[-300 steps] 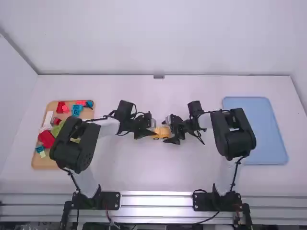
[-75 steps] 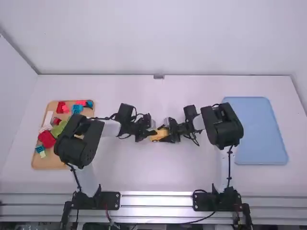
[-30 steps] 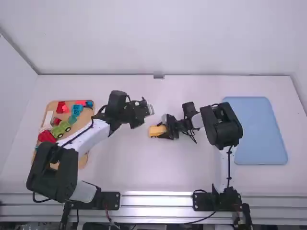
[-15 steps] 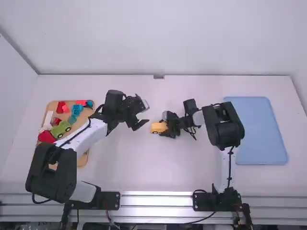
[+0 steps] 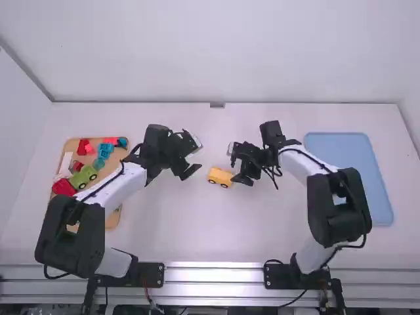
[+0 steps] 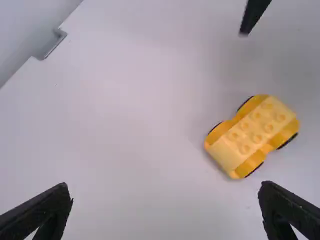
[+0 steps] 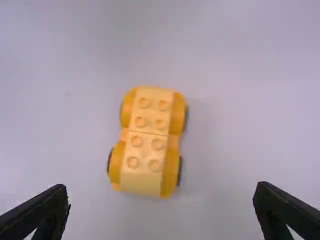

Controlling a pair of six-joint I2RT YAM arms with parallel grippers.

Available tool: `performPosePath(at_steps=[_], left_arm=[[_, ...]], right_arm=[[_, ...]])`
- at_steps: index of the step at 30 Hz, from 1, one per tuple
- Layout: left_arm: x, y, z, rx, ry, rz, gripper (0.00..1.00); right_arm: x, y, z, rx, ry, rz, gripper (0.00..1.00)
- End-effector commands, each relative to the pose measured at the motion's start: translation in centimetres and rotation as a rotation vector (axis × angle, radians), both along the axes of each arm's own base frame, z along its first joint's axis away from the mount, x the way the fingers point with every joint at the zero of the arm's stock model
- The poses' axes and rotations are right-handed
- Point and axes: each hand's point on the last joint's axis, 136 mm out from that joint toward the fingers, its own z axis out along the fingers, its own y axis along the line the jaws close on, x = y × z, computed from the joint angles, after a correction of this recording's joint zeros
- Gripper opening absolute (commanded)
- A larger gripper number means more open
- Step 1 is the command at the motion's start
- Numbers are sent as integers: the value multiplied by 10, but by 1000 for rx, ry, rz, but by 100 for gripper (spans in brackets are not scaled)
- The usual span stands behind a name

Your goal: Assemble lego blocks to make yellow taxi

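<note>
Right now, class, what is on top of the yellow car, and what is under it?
The yellow car has bare studs on top, no block added. Wheels show at its sides; its underside is hidden.

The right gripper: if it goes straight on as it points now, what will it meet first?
The right gripper would probably meet the yellow car first, though the depth is unclear.
</note>
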Motion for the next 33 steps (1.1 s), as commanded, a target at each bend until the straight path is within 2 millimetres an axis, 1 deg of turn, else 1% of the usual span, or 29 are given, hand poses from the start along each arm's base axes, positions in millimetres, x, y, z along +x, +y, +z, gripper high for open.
performPosePath(at_steps=[1,3,6,7,8,9,11,12,13,14,15,17,18,19,20,23,24,26,28,29,31,32,33], left_arm=[[16,25,-2,-25,41,256,99],[27,43,2,-54,39,433,99],[33,61,3,-49,31,570,99],[34,66,3,-51,31,608,99],[35,74,4,-65,31,684,99],[35,78,4,-72,34,719,99],[31,92,8,-76,32,821,99],[29,96,9,-77,33,842,99],[24,107,16,-84,35,911,99],[14,118,28,-103,44,986,99],[6,124,38,-118,53,1019,99],[-7,132,52,-139,70,1044,99],[-16,138,58,-159,90,1063,99],[-25,147,59,-175,108,1105,99],[-28,150,58,-180,114,1122,99],[-53,190,38,-206,185,1338,99],[-56,193,36,-211,195,1361,99],[-65,211,31,-259,242,1463,99],[-74,226,40,-319,319,1512,99],[-77,231,42,-325,328,1529,99],[-90,259,52,-343,347,1630,99],[-99,270,50,-358,379,1673,99],[-100,270,49,-363,387,1679,99]], right_arm=[[4,-10,-5,-59,10,-57,99],[0,-8,-8,-44,40,-63,98],[4,-6,-15,-22,63,-133,98],[5,-4,-18,-15,59,-150,98],[8,-2,-21,-4,43,-173,98],[11,-2,-22,2,32,-186,98],[18,-3,-22,10,10,-225,99],[20,-3,-21,11,5,-232,99],[25,-5,-19,8,-3,-260,98],[27,-6,-15,4,-17,-274,98],[28,-7,-13,1,-26,-277,98],[30,-7,-10,-1,-47,-268,98],[33,-6,-9,4,-65,-261,98],[36,-6,-8,8,-76,-263,98],[36,-6,-7,10,-79,-263,98],[41,-1,-3,24,-113,-253,98],[42,0,-2,26,-118,-251,98],[44,3,0,33,-135,-248,98],[49,3,4,43,-157,-251,98],[49,4,4,44,-161,-249,98],[49,7,6,46,-171,-242,98],[49,8,6,47,-173,-240,98],[49,8,6,48,-174,-240,98]])
